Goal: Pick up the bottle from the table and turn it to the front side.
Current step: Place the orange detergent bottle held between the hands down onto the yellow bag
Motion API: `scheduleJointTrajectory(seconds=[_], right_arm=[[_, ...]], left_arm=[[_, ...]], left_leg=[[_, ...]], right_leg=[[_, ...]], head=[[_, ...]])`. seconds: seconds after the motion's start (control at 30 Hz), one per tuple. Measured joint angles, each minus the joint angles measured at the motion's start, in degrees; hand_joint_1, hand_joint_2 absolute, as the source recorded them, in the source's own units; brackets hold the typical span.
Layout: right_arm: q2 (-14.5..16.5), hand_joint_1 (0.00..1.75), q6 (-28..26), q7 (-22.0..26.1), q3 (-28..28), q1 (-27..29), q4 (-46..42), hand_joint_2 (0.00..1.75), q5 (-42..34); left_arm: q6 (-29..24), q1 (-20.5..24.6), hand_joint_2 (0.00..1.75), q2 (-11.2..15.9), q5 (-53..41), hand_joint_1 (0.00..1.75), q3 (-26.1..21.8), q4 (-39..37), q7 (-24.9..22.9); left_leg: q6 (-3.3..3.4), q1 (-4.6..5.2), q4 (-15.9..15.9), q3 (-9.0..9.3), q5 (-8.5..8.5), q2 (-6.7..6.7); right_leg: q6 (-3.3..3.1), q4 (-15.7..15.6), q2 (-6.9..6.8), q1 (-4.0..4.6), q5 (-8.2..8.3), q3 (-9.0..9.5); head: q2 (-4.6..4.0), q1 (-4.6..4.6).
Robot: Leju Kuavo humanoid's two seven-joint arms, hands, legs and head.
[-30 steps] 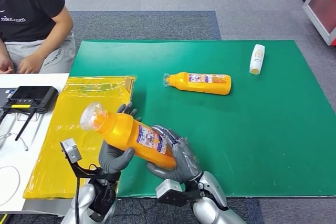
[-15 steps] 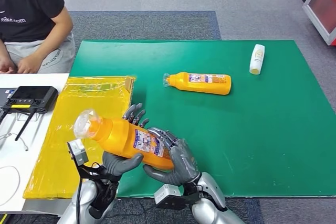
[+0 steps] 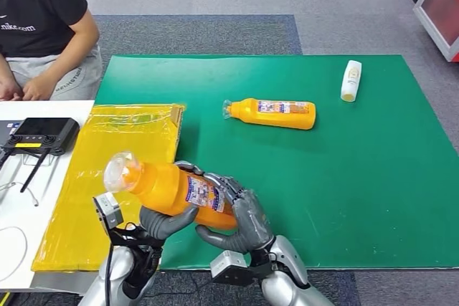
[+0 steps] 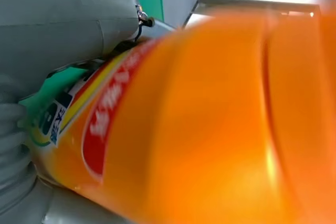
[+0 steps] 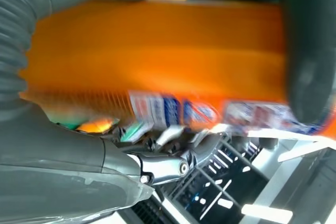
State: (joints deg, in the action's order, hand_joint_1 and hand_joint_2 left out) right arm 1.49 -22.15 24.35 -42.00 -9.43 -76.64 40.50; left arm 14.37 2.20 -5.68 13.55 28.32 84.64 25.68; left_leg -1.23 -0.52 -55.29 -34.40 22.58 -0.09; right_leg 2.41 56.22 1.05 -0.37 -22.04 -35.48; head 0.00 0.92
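An orange bottle (image 3: 171, 190) with a clear cap and a printed label is held off the green mat, near its front left corner, cap pointing left. My left hand (image 3: 162, 221) grips it from underneath at the middle, thumb across the front. My right hand (image 3: 244, 218) grips its base end, fingers wrapped over the label. The left wrist view shows the orange bottle (image 4: 206, 124) close up against my left hand (image 4: 47, 30). In the right wrist view my right hand (image 5: 51, 145) clasps the orange bottle (image 5: 158, 56).
A second orange bottle (image 3: 273, 113) lies on its side mid-mat, and a small white bottle (image 3: 351, 80) lies at the far right. A yellow bag (image 3: 108, 170) lies left of the green mat (image 3: 351, 191). A black controller (image 3: 40, 135) sits on the white table; a person (image 3: 40, 30) sits at far left.
The bottle has dropped slightly and levelled, and its cap end swung a little left. My left hand's fingers have closed in behind the bottle.
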Motion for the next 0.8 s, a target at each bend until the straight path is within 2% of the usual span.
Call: scheduleJointTrajectory(seconds=[0.23, 0.57, 0.67, 0.8], right_arm=[[0.6, 0.0, -0.1, -0.4, 1.1, 0.3, 0.0, 1.75, -0.9], [1.4, 0.0, 0.0, -1.3, 3.4, 1.9, 0.0, 1.75, -3.3], [1.7, 0.0, 0.2, -1.6, 4.2, 2.4, 0.0, 1.75, -4.4], [2.0, 0.0, 0.7, -1.9, 5.6, 3.4, -0.1, 1.75, -5.3]], left_arm=[[-2.0, -0.3, 1.75, 0.1, -2.2, 1.75, -0.2, 0.1, 1.1], [-10.5, -1.6, 1.75, 0.9, -11.4, 1.75, -1.4, 2.1, 2.1], [-14.5, -1.6, 1.75, 2.0, -20.1, 1.75, -1.7, 2.6, 0.9], [-20.1, -1.6, 1.75, 4.8, -37.3, 1.75, -2.2, 2.7, -4.1]], left_leg=[[-0.01, 0.0, 0.0, -0.02, -0.01, 0.0], [-0.01, 0.0, 0.0, -0.03, -0.01, 0.0], [-0.01, -0.01, 0.0, -0.03, -0.01, 0.0], [-0.02, -0.01, 0.0, -0.02, -0.01, 0.01]], right_leg=[[0.0, 0.0, 0.0, 0.0, 0.0, -0.01], [0.0, 0.0, 0.0, 0.0, 0.0, -0.03], [-0.01, 0.0, 0.0, 0.01, 0.0, -0.03], [-0.01, 0.0, 0.0, 0.01, 0.0, -0.04]], head=[[0.0, 0.01], [0.0, 0.0], [0.0, 0.0], [0.0, 0.01]])
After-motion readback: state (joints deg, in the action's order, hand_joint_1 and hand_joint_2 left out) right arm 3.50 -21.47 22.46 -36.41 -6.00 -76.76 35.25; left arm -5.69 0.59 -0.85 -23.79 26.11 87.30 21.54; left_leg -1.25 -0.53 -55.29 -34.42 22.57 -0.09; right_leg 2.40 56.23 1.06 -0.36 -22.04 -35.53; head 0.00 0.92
